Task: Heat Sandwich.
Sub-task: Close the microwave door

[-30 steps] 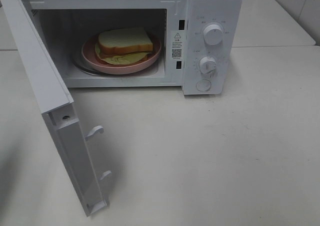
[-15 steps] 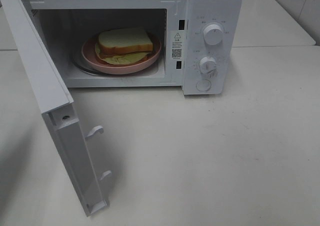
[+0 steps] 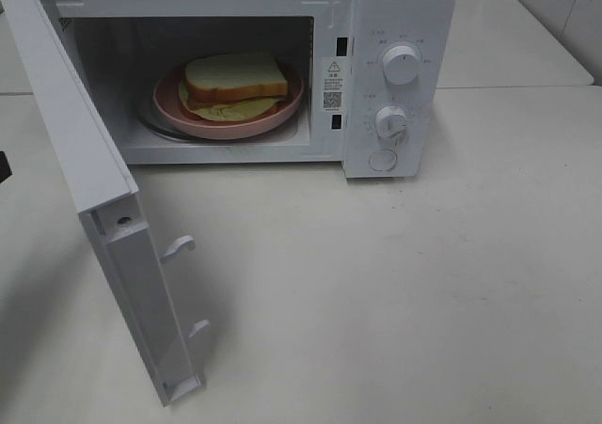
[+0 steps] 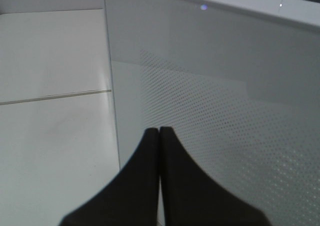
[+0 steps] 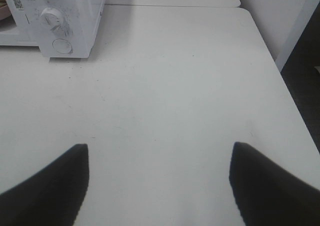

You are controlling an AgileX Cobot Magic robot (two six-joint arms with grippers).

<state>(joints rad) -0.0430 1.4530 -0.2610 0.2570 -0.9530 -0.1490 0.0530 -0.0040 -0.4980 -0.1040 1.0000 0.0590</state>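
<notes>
The sandwich [image 3: 235, 81], bread over a pale yellow-green filling, lies on a round pink plate [image 3: 230, 129] inside the white microwave [image 3: 400, 20]. Its door [image 3: 80, 142] hangs wide open toward the left front. In the left wrist view my left gripper [image 4: 159, 132] is shut and empty, its tips close to the door's dotted outer face [image 4: 225, 95]. Only a dark sliver of the left arm [image 3: 3, 165] shows at the high view's left edge. My right gripper [image 5: 160, 146] is open and empty above bare table, right of the microwave's panel [image 5: 55, 20].
The control panel carries two knobs [image 3: 402, 65] [image 3: 390, 121] and a round button [image 3: 383, 160]. The white table [image 3: 395, 292] spreads in front of and to the right of the microwave. Its right edge [image 5: 280, 80] drops off beside the right gripper.
A dark sliver of the left arm has come into the high view at the left edge, beside the open door. The sandwich, plate and door have not moved.
</notes>
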